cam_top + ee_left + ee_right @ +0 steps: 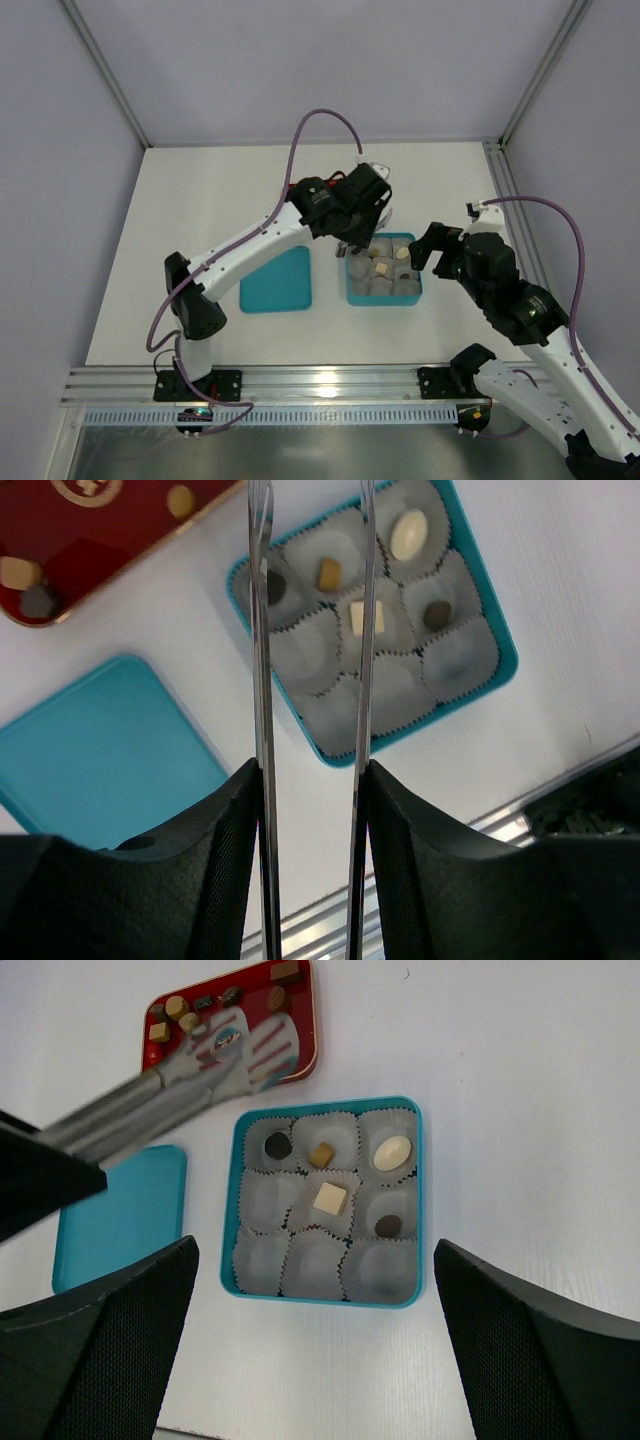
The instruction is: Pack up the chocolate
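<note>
Several chocolate pieces [330, 1199] lie in the paper cups of the teal box [428, 1210]: dark, tan and cream ones. More pieces [177, 1006] lie on the red tray [300, 1020] behind the box. My left gripper [312, 500] carries two long metal tong blades [262, 680]. They stand apart with nothing between them, high over the box. Their slotted tips [245, 1048] show over the red tray in the right wrist view. My right gripper [315, 1250] is wide open and empty, just right of the box. In the top view the left gripper [376, 172] is beyond the box [352, 290] and the right gripper [428, 250] is just right of it.
The teal lid [277, 280] lies flat left of the box; it also shows in the left wrist view [100, 750] and the right wrist view [120, 1215]. The red tray [90, 540] is hidden under my left arm in the top view. An aluminium rail [320, 385] runs along the near edge.
</note>
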